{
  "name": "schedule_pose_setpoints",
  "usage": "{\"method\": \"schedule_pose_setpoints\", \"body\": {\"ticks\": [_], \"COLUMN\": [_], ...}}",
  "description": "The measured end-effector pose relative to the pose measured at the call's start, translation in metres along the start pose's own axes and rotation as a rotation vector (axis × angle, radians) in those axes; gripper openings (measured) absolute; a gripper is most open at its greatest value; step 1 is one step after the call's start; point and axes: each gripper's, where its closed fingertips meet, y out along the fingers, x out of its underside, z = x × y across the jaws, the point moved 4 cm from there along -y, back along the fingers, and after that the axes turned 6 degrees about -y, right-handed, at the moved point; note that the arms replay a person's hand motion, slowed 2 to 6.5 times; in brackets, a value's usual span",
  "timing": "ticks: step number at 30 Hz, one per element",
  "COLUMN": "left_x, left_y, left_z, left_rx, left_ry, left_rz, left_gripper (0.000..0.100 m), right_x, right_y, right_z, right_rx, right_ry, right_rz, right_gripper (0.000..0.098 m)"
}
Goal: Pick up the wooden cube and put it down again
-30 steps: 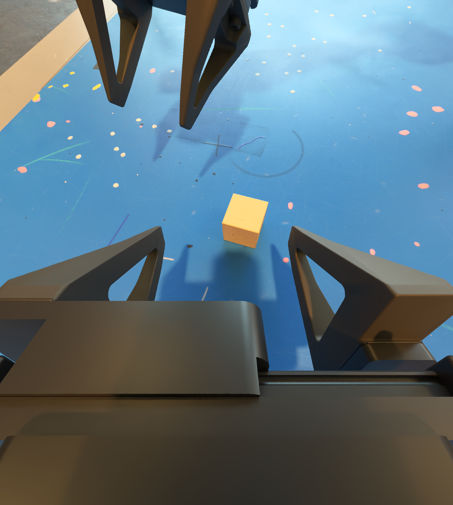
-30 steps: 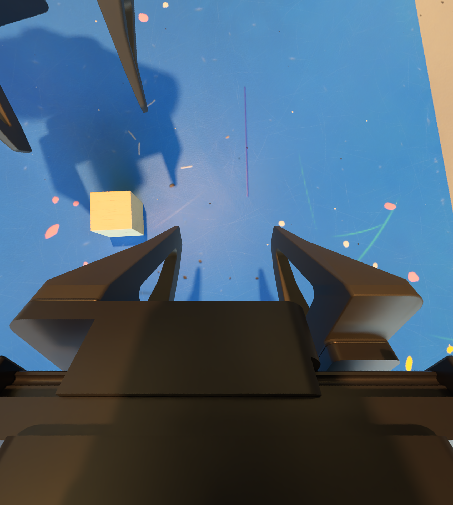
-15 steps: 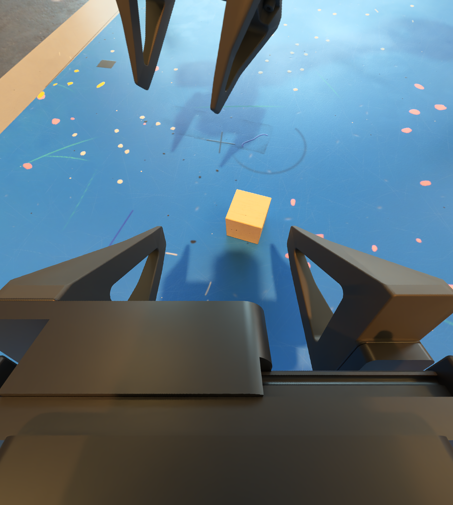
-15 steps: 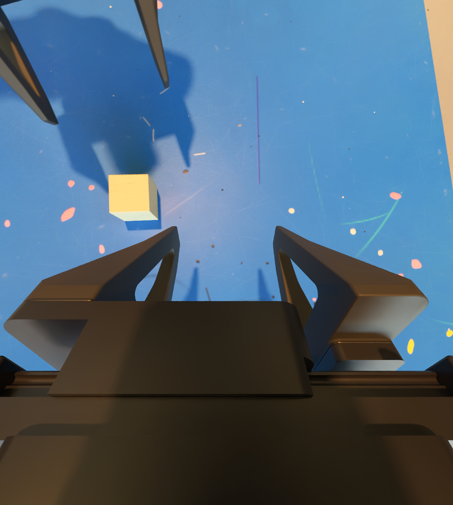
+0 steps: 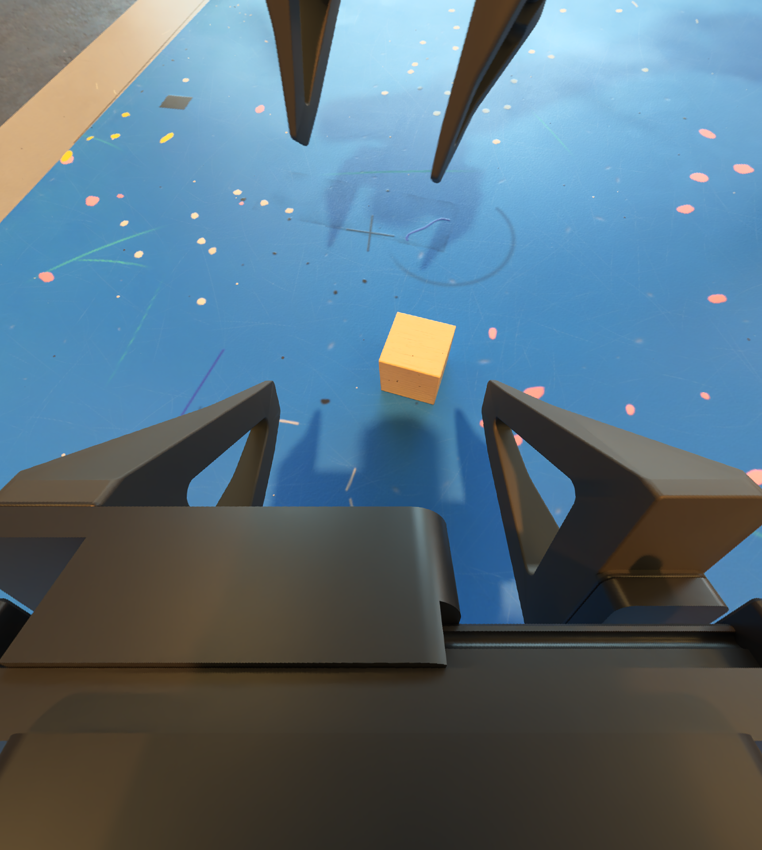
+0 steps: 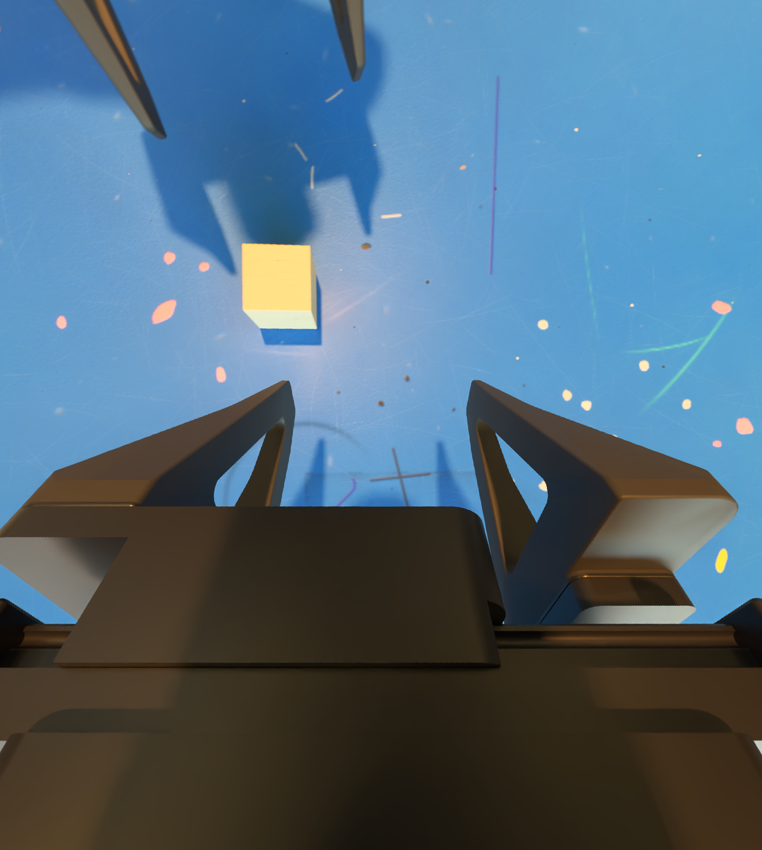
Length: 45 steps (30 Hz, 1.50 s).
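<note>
Wooden cube [image 5: 417,356], small, pale yellow-tan, faint grain lines on the faces, crisp edges. Sits flat on the blue paint-speckled table [image 5: 140,331], one face down, upright, not tilted. Turned slightly, so edges run a bit off square in the left wrist view. Free-standing, nothing touching it. Short shadow hugging its base. In the right wrist view [image 6: 278,283]: top face lit bright yellow, near side paler.

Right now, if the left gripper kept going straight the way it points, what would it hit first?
Probably the wooden cube: it sits just ahead of the open left gripper, slightly right of centre, on the blue mat. Depth is uncertain.
</note>
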Motion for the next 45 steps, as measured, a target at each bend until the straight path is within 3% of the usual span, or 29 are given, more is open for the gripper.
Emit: {"method": "schedule_pose_setpoints", "body": {"ticks": [9,20,36,41,45], "left_x": [0.002,0.005,0.009,0.009,0.008], "left_y": [-0.003,-0.010,-0.023,-0.023,-0.025], "left_z": [-0.002,-0.008,-0.021,-0.021,-0.021], "left_rx": [-0.005,-0.025,-0.062,-0.061,-0.061], "left_ry": [0.002,0.008,-0.012,-0.010,-0.008], "left_rz": [-0.010,-0.037,-0.034,-0.035,-0.028], "left_gripper": [0.075,0.073,0.071,0.071,0.070], "right_x": [-0.011,-0.043,-0.055,-0.055,-0.055], "right_y": [0.001,0.011,0.042,0.046,0.044], "right_z": [-0.022,-0.039,-0.039,-0.038,-0.038], "right_rx": [-0.056,-0.125,-0.162,-0.138,-0.107], "right_ry": [-0.032,-0.093,-0.087,-0.086,-0.061], "right_rz": [-0.063,-0.160,-0.304,-0.274,-0.152], "right_gripper": [0.0614,0.0586,0.0582,0.0605,0.0621]}}
